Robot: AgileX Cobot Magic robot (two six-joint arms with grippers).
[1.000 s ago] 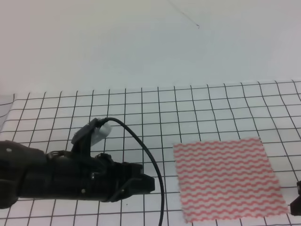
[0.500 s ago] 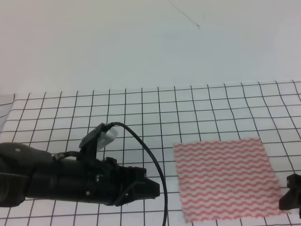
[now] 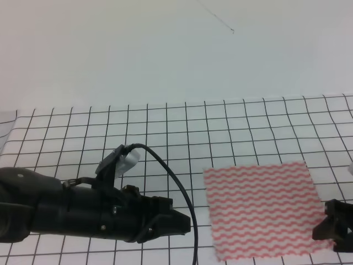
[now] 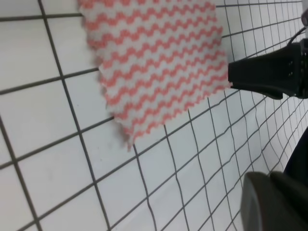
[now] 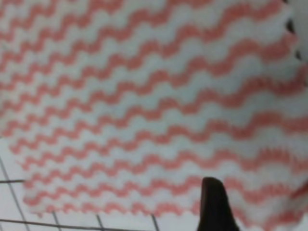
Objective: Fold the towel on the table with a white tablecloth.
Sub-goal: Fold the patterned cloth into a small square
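Observation:
The towel (image 3: 263, 208), white with pink-red wavy stripes, lies flat and unfolded on the white tablecloth (image 3: 165, 127) with its black grid, at the right front of the table. My left gripper (image 3: 185, 223) hovers low just left of the towel, pointing at it; its jaws are not clear. In the left wrist view the towel (image 4: 154, 62) lies ahead with its near corner free, and one dark fingertip (image 4: 274, 202) shows at the bottom right. My right gripper (image 3: 329, 226) is open at the towel's right front corner. The right wrist view is filled by the towel (image 5: 144, 96), with one black fingertip (image 5: 214, 207) over its edge.
A plain pale wall (image 3: 165, 49) rises behind the table. The tablecloth's left edge (image 3: 8, 130) shows at the far left. My left arm's black cable (image 3: 171, 182) loops above the cloth. The right gripper (image 4: 269, 74) also shows in the left wrist view, at the towel's far edge.
My left gripper has moved a little right, toward the towel. My right gripper has come in from the right edge and now reaches the towel's right front corner. The towel has not moved.

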